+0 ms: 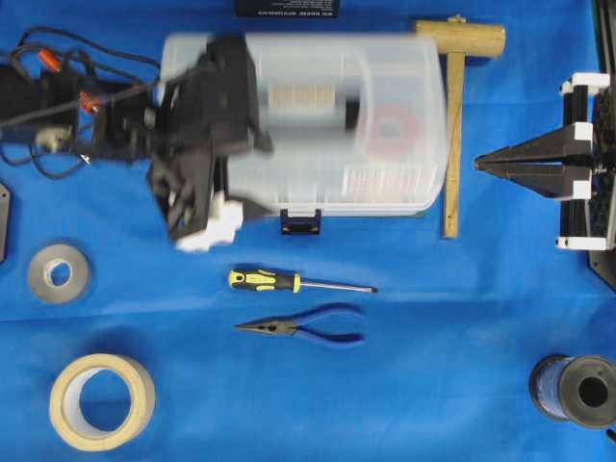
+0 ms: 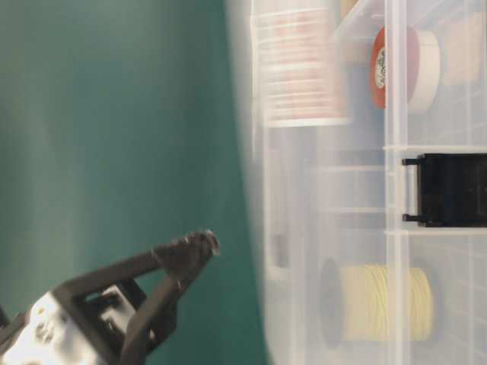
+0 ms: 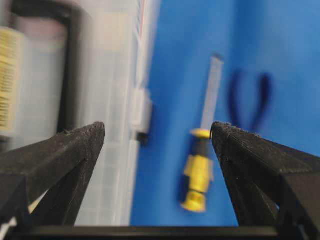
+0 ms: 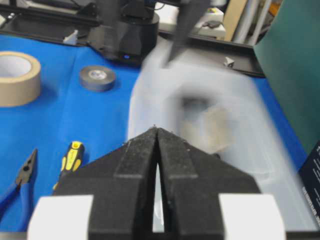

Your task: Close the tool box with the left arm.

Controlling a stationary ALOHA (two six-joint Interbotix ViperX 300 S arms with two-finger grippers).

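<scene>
overhead, left to right: grey tape roll (image 1: 59, 273) and masking tape roll (image 1: 102, 401) on the blue cloth (image 1: 433, 385). left arm (image 1: 125, 115) reaching over the left end of the tool box (image 1: 318, 125); left gripper (image 3: 157, 135) spread wide, fingers holding nothing. tool box at back centre, clear lid blurred, dark front latch (image 1: 300, 222) at near edge. screwdriver (image 1: 298, 282) and pliers (image 1: 303, 327) in front of box. wooden mallet (image 1: 456, 106) just beside box's right end. right gripper (image 4: 158, 131) pressed together, empty, well apart from box. wire spool (image 1: 576, 389) near corner.
</scene>
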